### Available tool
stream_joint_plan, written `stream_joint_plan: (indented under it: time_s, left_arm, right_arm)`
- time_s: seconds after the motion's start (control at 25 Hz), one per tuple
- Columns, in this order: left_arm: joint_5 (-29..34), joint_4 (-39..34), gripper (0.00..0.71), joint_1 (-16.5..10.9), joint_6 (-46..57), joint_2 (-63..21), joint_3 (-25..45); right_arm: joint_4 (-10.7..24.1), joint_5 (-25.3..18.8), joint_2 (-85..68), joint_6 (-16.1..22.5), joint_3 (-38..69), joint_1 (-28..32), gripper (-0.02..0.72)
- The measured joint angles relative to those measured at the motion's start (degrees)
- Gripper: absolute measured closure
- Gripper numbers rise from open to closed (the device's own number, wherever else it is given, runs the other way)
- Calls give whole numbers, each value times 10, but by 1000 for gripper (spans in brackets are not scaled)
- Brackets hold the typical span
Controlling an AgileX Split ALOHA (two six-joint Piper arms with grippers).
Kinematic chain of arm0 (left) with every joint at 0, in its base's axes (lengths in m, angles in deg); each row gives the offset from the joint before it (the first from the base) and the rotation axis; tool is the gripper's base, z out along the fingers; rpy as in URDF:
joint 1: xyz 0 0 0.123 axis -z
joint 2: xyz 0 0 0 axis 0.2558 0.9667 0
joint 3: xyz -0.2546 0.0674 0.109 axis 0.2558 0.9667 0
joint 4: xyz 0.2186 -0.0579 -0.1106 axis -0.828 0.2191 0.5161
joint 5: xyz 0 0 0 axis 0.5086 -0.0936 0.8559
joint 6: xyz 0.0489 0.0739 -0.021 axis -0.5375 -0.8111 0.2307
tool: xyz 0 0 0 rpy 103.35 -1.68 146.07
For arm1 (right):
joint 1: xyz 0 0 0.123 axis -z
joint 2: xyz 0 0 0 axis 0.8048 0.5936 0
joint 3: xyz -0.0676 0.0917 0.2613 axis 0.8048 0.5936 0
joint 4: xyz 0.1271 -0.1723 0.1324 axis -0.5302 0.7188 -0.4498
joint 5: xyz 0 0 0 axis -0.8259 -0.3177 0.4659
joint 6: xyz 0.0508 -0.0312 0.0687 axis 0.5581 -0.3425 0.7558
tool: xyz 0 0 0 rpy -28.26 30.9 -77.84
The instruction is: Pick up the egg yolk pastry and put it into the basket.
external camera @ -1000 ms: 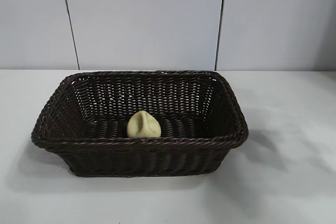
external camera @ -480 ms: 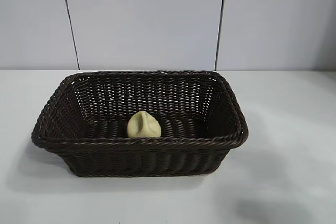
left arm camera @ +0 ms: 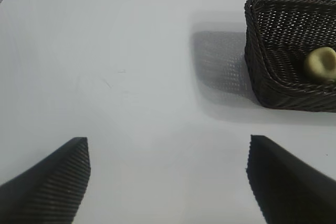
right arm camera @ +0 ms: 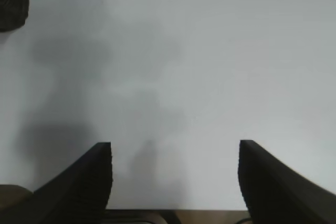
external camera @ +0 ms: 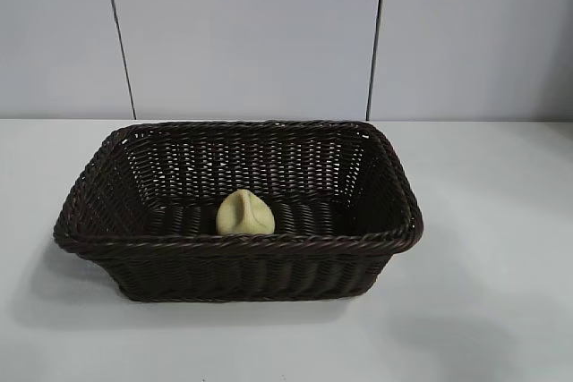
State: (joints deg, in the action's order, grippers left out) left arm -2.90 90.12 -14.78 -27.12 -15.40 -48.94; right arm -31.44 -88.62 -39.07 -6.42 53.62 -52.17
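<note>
The pale yellow egg yolk pastry lies inside the dark woven basket, close to its near wall. The left wrist view shows the same pastry in the basket from some way off. My left gripper hangs open over bare white table, well clear of the basket, with nothing between its fingers. My right gripper is open too, over bare table near the table's edge, and a basket corner shows far off. Neither arm appears in the exterior view.
The white table surrounds the basket on all sides. A pale panelled wall stands behind it. A faint shadow lies on the table at the front right.
The basket and pastry have not moved. A shadow on the table to the right of the basket has slid toward the front and faded.
</note>
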Motion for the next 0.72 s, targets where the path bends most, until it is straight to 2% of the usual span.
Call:
stream_joint_plan:
  time_s: [0.48,0.72]
  left_arm:
    - [0,0,114,0,0,0,0]
    - [0,0,114,0,0,0,0]
  right_arm:
    - [0,-13,-193,0,0,0,208]
    - [0,-15,-206,0,0,0,208]
